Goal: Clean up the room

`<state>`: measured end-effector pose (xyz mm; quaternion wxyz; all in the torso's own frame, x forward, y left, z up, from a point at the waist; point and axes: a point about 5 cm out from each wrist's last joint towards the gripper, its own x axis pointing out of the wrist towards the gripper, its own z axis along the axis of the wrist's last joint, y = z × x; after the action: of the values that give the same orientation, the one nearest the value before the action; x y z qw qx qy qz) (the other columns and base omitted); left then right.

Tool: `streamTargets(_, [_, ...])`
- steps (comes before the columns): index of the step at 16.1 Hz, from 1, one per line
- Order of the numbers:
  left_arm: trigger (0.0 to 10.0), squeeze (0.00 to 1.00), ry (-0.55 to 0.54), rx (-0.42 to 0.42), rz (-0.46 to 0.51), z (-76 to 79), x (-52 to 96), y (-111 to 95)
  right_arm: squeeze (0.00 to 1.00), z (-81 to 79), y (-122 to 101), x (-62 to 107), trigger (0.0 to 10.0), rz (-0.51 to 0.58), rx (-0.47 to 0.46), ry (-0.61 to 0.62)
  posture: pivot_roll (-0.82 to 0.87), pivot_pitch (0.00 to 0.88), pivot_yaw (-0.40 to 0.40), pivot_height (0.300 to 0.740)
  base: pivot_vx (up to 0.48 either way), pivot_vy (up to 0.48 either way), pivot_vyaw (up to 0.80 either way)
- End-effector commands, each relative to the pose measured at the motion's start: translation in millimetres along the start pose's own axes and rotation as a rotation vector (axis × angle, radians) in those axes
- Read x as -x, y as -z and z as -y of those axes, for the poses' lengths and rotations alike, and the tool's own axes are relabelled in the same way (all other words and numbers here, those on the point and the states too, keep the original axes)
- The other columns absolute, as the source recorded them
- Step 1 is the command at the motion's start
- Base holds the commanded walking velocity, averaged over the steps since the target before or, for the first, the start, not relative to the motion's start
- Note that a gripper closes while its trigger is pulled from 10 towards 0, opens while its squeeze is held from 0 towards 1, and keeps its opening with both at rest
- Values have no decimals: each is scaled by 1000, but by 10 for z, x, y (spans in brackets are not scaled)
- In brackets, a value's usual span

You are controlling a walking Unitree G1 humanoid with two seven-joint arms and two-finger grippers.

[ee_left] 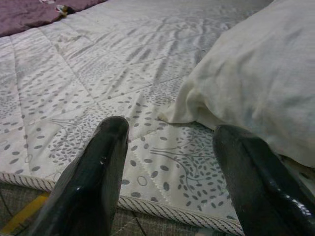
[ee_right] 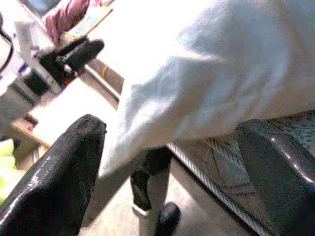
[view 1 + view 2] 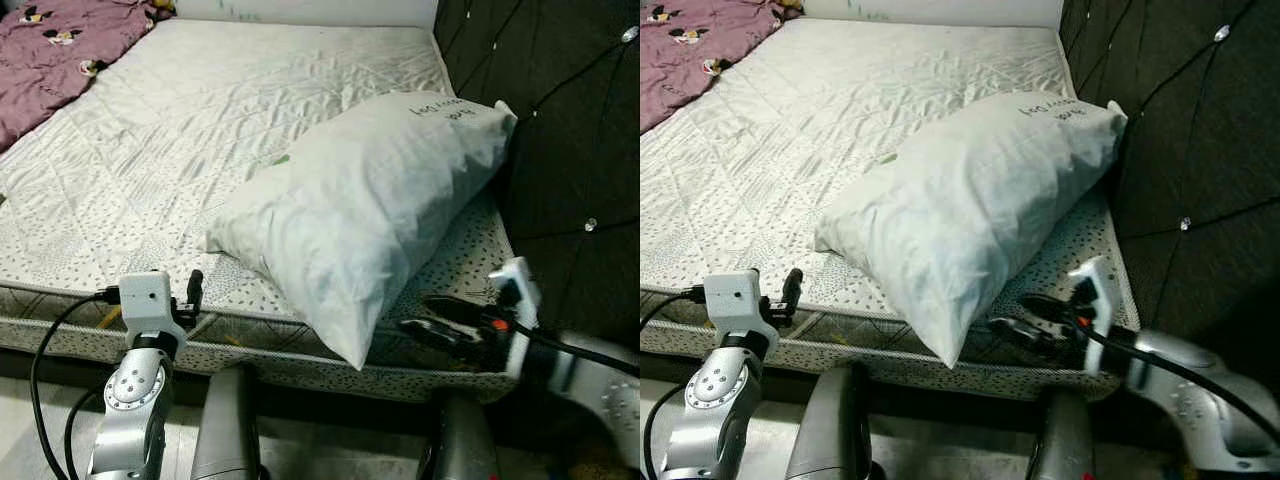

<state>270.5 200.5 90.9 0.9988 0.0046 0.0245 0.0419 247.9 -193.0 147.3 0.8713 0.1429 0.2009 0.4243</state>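
- Patterned mattress (image 3: 200, 130) lies bare, with a purple blanket (image 3: 50, 50) bunched at its far left corner.
- White pillow (image 3: 370, 200) lies askew against the dark headboard (image 3: 560, 130), one corner overhanging the near edge.
- Right gripper (image 3: 440, 322) sits wide open just beside that corner, probably to grab it; left gripper (image 1: 172, 172) hovers wide at the near edge.

Bed with white quilted grey-patterned mattress (image 3: 200, 130) filling centre frame. Dark tufted upholstered headboard (image 3: 570, 130), right side. Pale wall strip (image 3: 300, 10), top edge. Light grey floor (image 3: 330, 455), bottom.

Crumpled cloth pillow (image 3: 370, 215) on a quilted, printed fabric mattress (image 3: 200, 130).
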Motion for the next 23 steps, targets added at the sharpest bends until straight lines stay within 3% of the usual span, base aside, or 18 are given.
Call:
streamTargets(1, [10000,0,14,-3,-5,9,-16,16,0,26,-28,-133,10000,68,-9,101,-51,17,32,484,0,0,0])
streamTargets(2, [10000,0,16,-1,1,17,-31,3,0,42,2,-268,10000,141,-58,179,-49,14,33,484,0,0,0])
streamTargets(6, [10000,0,21,-2,8,32,-52,-15,0,-134,155,-483,10000,112,-36,163,-40,8,33,484,0,0,0])
streamTargets(10, [10000,0,22,0,4,26,-57,1,0,-187,245,-473,10000,9,-35,138,-43,6,30,484,0,0,0])
streamTargets(14, [10000,0,29,0,8,50,-70,-3,0,-327,101,-656,10000,80,-81,91,-39,0,28,484,0,0,0])
streamTargets(17, [10000,0,33,1,13,58,-73,-9,0,-396,85,-800,10000,70,-88,90,-29,0,26,484,0,0,0])
streamTargets(20, [10000,0,33,2,13,61,-73,-12,0,-388,105,-905,10000,41,-88,153,-28,0,24,484,0,0,0])
streamTargets(23, [10000,0,28,3,19,66,-77,-18,0,-228,42,-1019,10000,78,-62,308,-20,0,20,484,0,0,0])
